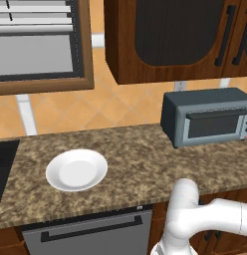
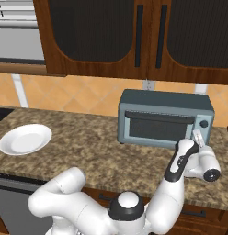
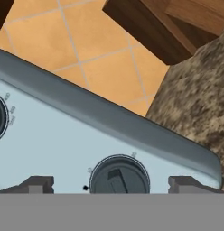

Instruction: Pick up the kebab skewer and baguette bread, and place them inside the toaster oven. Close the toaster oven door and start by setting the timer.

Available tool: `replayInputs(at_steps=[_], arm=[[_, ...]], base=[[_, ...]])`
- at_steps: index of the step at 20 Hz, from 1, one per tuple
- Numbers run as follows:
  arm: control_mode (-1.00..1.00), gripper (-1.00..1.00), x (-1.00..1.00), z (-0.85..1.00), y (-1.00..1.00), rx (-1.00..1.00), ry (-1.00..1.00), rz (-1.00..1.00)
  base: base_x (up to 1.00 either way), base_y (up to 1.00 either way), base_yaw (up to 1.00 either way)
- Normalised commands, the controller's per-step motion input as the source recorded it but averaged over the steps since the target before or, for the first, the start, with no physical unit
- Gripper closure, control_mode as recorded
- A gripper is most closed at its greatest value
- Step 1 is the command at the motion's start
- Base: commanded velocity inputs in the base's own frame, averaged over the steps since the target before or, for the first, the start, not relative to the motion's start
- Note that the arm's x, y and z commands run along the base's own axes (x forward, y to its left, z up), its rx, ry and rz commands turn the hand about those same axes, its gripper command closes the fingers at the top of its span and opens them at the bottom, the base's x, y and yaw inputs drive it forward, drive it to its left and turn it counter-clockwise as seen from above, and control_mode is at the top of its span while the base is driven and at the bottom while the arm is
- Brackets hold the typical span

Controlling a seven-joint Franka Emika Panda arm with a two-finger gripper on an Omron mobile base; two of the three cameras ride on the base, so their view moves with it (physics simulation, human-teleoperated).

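At the right end of the counter [image 2: 88,156] stands the toaster oven [image 2: 164,117], its door [image 2: 157,126] shut; the pincer [image 3: 111,185] hangs released, fingertips either side of a dark timer dial [image 3: 119,176] (plate [image 1: 76,170] bare). Next, judging by this: clench and turn it

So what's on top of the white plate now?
Nothing sits on the round white plate; its dish is bare on the speckled stone counter. The boxy blue-grey toaster oven has its door shut, and the dark glass hides whatever lies inside.
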Motion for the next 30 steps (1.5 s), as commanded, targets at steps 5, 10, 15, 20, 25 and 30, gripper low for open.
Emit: replayInputs(at_steps=[5, 10, 15, 20, 25, 30], arm=[[-1.00, 1.00, 0.36, -0.04, 0.00, 0.00, 0.00, 0.00], [-1.00, 1.00, 0.29, 0.00, 0.00, 0.00, 0.00, 0.00], [-1.00, 1.00, 0.20, 0.00, 0.00, 0.00, 0.00, 0.00], [-1.00, 1.00, 0.10, 0.00, 0.00, 0.00, 0.00, 0.00], [-1.00, 1.00, 0.06, 0.00, 0.00, 0.00, 0.00, -0.01], [-1.00, 1.00, 0.22, 0.02, 0.02, 0.00, 0.00, -0.01]], base=[[0.00, 0.00, 0.00], [0.00, 0.00, 0.00], [0.00, 0.00, 0.00], [0.00, 0.00, 0.00], [0.00, 0.00, 0.00], [0.00, 0.00, 0.00]])
